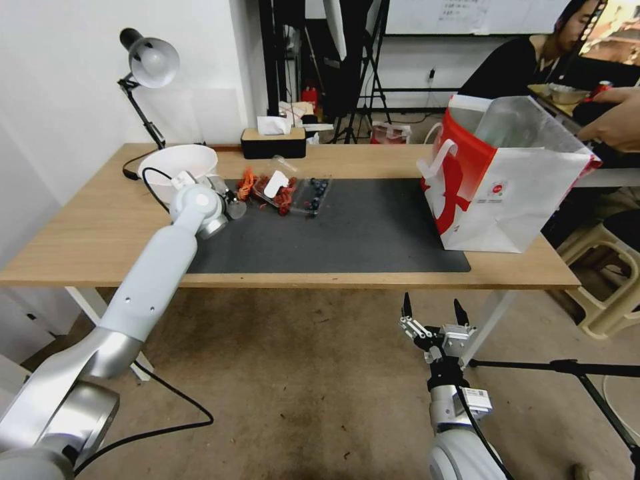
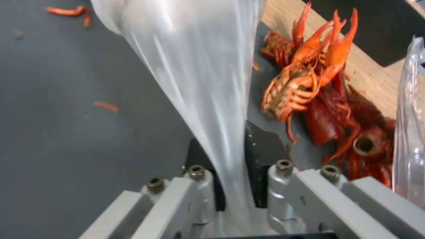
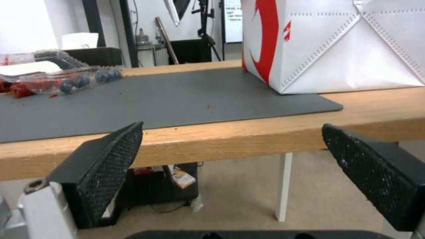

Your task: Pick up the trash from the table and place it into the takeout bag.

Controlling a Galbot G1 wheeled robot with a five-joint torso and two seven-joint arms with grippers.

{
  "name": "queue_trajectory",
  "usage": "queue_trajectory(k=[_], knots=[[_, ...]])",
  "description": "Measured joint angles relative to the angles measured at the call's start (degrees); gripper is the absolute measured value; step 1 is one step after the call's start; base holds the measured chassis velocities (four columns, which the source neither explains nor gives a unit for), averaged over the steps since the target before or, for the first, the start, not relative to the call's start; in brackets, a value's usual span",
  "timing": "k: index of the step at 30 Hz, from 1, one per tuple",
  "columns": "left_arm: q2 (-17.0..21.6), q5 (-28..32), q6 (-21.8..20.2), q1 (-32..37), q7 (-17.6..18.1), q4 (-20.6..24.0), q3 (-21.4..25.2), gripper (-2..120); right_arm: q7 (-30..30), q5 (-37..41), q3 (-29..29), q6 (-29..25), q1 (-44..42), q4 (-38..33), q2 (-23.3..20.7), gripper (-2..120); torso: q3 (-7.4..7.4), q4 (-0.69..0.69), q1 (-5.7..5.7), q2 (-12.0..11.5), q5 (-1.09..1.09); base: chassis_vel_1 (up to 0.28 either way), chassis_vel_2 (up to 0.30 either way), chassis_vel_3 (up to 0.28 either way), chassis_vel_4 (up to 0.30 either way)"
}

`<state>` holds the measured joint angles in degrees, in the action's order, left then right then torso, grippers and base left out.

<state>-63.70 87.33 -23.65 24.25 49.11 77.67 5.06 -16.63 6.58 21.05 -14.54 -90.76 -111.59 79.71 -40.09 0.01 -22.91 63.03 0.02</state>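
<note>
Clear plastic cup (image 2: 199,83) sits pinched in my left gripper (image 2: 234,172) beside crayfish shells (image 2: 327,109) on the table (image 1: 87,227) (takeout bag (image 1: 513,193) stands far right); my right gripper (image 1: 432,312) hangs spread below.

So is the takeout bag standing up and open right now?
Yes. The takeout bag stands upright on the table's right end, mouth open, clear liner showing inside.

Even, bright indoor light falls from above, leaving only soft shadows on the tabletop (image 1: 100,227). The head view bows straight lines near its edges. In the left wrist view a clear plastic cup (image 2: 195,83) smears into streaked glare, blurred by closeness.
</note>
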Motion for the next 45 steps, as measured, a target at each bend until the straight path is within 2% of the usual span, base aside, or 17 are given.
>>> queue_trajectory(k=[4, 6, 9, 10, 13, 17, 18, 21, 23, 26, 27, 30, 31, 34, 38, 40, 45], knots=[[1.6, 0.2, -0.2, 2.8, 0.3, 4.0, 0.6, 1, 0.0, -0.1, -0.1, 0.0, 0.0, 0.0, 0.0, 100, -0.02, 0.03, -0.01, 0.0, -0.04, 0.0, 0.0, 0.0, 0.0], [2.3, 0.1, -0.3, 3.7, 0.3, 5.5, 0.7, 0, 0.0, -0.1, -0.1, 0.0, 0.0, 0.0, 0.1, 100, -0.02, 0.03, -0.01, 0.0, -0.04, 0.0, 0.0, 0.0, 0.0], [4.3, -1.2, -0.5, 6.4, -0.8, 10.7, 0.7, 0, 0.0, -0.3, -0.3, 0.0, 0.0, 0.1, 0.1, 100, -0.03, -0.02, -0.02, 0.0, -0.07, 0.0, 0.0, 0.0, 0.0], [4.3, -1.2, -0.5, 6.4, -0.8, 10.7, 0.7, 0, 0.0, -0.3, -0.3, 0.0, 0.0, 0.1, 0.1, 100, -0.03, -0.02, -0.02, 0.0, -0.07, 0.0, 0.0, 0.0, 0.0], [6.5, -4.4, -0.4, 9.0, -3.5, 15.9, 0.5, 0, 0.0, -0.6, -0.5, 0.0, 0.1, 0.2, 0.2, 100, -0.04, -0.03, -0.02, 0.0, -0.03, 0.0, 0.0, 0.0, 0.0], [7.9, -9.0, 0.9, 10.3, -7.0, 19.7, -0.4, 0, 0.0, -0.8, -0.6, -0.1, 0.0, 0.2, 0.3, 100, -0.03, 0.0, -0.02, 0.0, -0.02, 0.0, 0.0, 0.0, 0.0], [7.9, -9.0, 0.9, 10.3, -7.0, 19.7, -0.4, 0, 0.0, -0.8, -0.6, -0.1, 0.0, 0.2, 0.3, 100, -0.03, 0.0, -0.02, 0.0, -0.02, 0.0, 0.0, 0.0, 0.0], [8.6, -14.5, 5.7, 10.4, -13.5, 20.4, -2.2, 0, 0.0, -1.1, -0.6, -0.1, 0.0, 0.3, 0.5, 100, -0.03, -0.02, -0.02, 0.0, -0.02, 0.0, 0.0, 0.0, 0.0], [8.7, -15.5, 6.9, 10.4, -15.2, 20.5, -2.6, 0, 0.0, -1.1, -0.6, -0.2, -0.1, 0.3, 0.5, 100, -0.02, -0.02, -0.02, 0.0, -0.02, 0.0, 0.0, 0.0, 0.0], [9.1, -20.1, 11.1, 10.2, -21.4, 21.0, -4.8, 0, 0.0, -1.3, -0.6, -0.3, -0.2, 0.3, 0.6, 100, -0.02, -0.01, -0.02, 0.0, -0.03, 0.0, 0.0, 0.0, 0.0], [9.1, -20.1, 11.1, 10.2, -21.4, 21.0, -4.8, 0, 0.0, -1.3, -0.6, -0.3, -0.2, 0.3, 0.6, 100, -0.02, -0.01, -0.02, 0.0, -0.03, 0.0, 0.0, 0.0, 0.0], [8.9, -22.2, 14.7, 8.8, -26.6, 21.5, -6.8, 0, 0.1, -1.4, -0.6, -0.3, -0.2, 0.3, 0.6, 100, -0.02, -0.01, -0.02, 0.0, -0.02, 0.0, 0.0, 0.0, 0.0], [8.9, -22.2, 14.7, 8.8, -26.6, 21.5, -6.8, 0, 0.1, -1.4, -0.6, -0.3, -0.2, 0.3, 0.6, 100, -0.02, -0.01, -0.02, 0.0, -0.02, 0.0, 0.0, 0.0, 0.0], [8.7, -22.9, 18.3, 5.6, -31.1, 21.3, -10.0, 0, 0.1, -1.4, -0.5, -0.3, -0.2, 0.4, 0.7, 100, -0.02, -0.01, -0.02, 0.0, -0.02, 0.0, 0.0, 0.0, 0.0], [8.0, -22.8, 20.6, 1.0, -34.2, 20.5, -13.6, 0, 0.1, -1.4, -0.3, -0.4, -0.2, 0.6, 0.8, 100, -0.02, -0.01, -0.02, 0.0, -0.01, 0.0, 0.0, 0.0, 0.0], [7.8, -22.7, 20.8, 0.0, -34.6, 20.2, -14.3, 0, 0.1, -1.4, -0.3, -0.4, -0.1, 0.7, 0.9, 100, -0.02, -0.01, -0.02, 0.0, -0.02, 0.0, 0.0, 0.0, 0.0], [4.7, -21.6, 21.4, -8.6, -35.5, 18.0, -21.0, 0, 0.0, -1.4, 0.2, -0.6, -0.1, 1.0, 1.0, 100, -0.02, -0.01, -0.02, 0.0, 0.0, 0.0, 0.0, 0.0, 0.0]])
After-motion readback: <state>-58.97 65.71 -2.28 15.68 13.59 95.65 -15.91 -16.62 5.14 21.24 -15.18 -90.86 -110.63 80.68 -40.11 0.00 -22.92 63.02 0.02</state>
